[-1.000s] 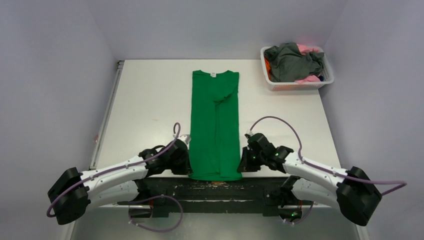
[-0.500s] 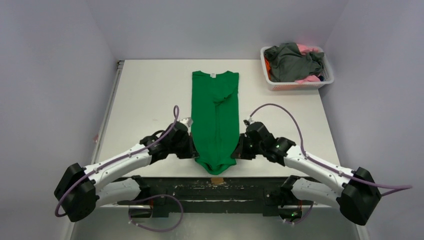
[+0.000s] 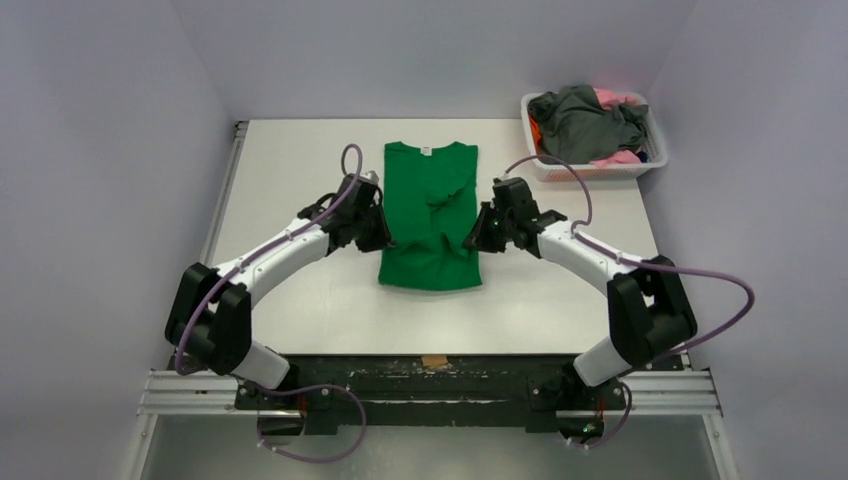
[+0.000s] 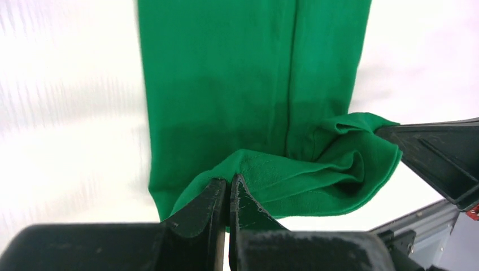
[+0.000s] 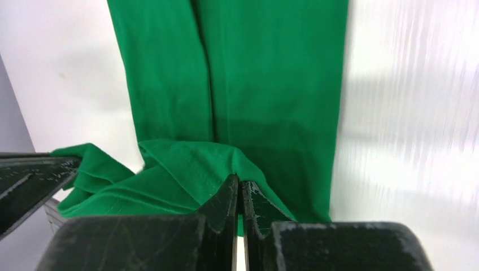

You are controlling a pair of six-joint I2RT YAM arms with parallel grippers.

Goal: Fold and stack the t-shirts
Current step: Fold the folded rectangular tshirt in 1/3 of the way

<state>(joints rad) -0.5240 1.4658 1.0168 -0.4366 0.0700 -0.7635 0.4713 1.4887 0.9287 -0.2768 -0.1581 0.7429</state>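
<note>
1. The white surface [image 3: 300, 290] carries the green t-shirt [image 3: 430, 190] at its middle, collar at the far end.
2. The left gripper [image 4: 228, 189] is clamped on one lifted hem corner.
3. The right gripper [image 5: 238, 191] pinches the opposite hem corner, and the hem is doubled over the shirt's body.

White slatted basket [image 3: 590, 171] sits on the table's [image 3: 300, 160] far-right corner.

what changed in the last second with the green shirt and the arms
The left gripper and right gripper, jaws shut on the hem corners of the green t-shirt, carried the hem away from the arm bases toward the collar, folding the shirt over itself. The collar end and the basket stayed put.
</note>
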